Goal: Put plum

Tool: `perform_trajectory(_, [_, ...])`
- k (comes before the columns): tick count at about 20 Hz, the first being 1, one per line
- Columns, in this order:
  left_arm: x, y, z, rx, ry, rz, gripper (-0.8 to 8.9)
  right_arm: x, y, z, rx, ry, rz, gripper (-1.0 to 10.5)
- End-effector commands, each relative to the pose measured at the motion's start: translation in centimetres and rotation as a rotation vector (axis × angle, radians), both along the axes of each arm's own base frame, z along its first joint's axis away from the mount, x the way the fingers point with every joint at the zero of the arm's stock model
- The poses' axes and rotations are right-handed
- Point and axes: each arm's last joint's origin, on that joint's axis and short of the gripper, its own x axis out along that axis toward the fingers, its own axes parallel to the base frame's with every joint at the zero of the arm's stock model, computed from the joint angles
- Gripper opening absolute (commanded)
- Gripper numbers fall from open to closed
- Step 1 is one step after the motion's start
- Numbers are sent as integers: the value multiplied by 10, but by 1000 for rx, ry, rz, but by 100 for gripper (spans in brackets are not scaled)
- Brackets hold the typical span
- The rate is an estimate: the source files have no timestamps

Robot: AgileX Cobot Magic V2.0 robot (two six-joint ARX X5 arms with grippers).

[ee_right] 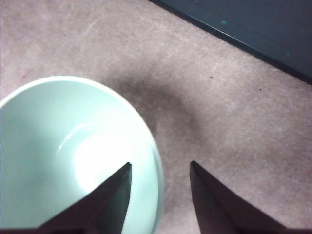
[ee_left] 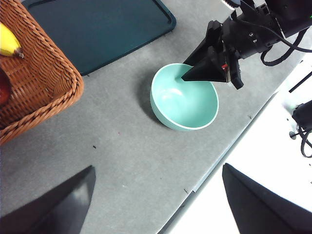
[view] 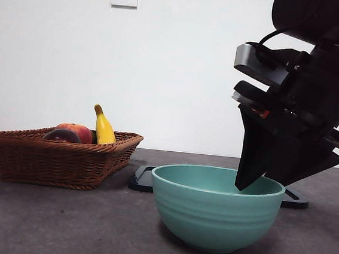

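Plum [view: 61, 135] lying in wicker basket [view: 58, 161] beside red-orange fruit [view: 80, 131] and banana [view: 103, 126], untouched. Right gripper [ee_right: 160, 168] straddling teal bowl [view: 215, 209] rim, jaws apart, empty (probably to grip the bowl). Left gripper [ee_left: 158, 192] waiting high above counter [ee_left: 126, 165], jaws wide apart.

The basket [view: 58, 158] is woven brown wicker, rough-ribbed. The teal bowl [view: 215, 212] looks smooth glazed ceramic, faintly ridged outside. The table [view: 58, 224] is matt grey, felt-like. The banana [view: 103, 128] is glossy.

The right claw [ee_left: 187, 77] dips over the teal bowl [ee_left: 187, 114] rim (wicker basket [ee_left: 44, 87] well apart).
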Motion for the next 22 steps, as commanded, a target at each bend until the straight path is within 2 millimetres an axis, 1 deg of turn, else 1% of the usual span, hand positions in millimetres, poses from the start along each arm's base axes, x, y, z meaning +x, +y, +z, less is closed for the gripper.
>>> perform_trajectory(1, [1,-1,3,-1,-18,-17,401,0,2,15,30,-47,-5,192])
perform_trajectory(6, [1,-1,3,-2,-18,-17,401,-10,-8,56,40,-154,-12,192])
perform_trajectory(10, [1,-1,3,-2,-19,-17,401,-27,-19,86,87,-221,-10,192])
perform_trajectory(12, [1,-1,3,-2,-18,-17,401,-38,-25,99,136,-230,19,192])
perform_trajectory(16, [1,-1,3,-2,-18,-17,401,-60,-36,115,255,-215,110,192])
perform_trajectory(22, [1,-1,2,0,-14,-17,401,-86,-50,123,318,-161,179,192])
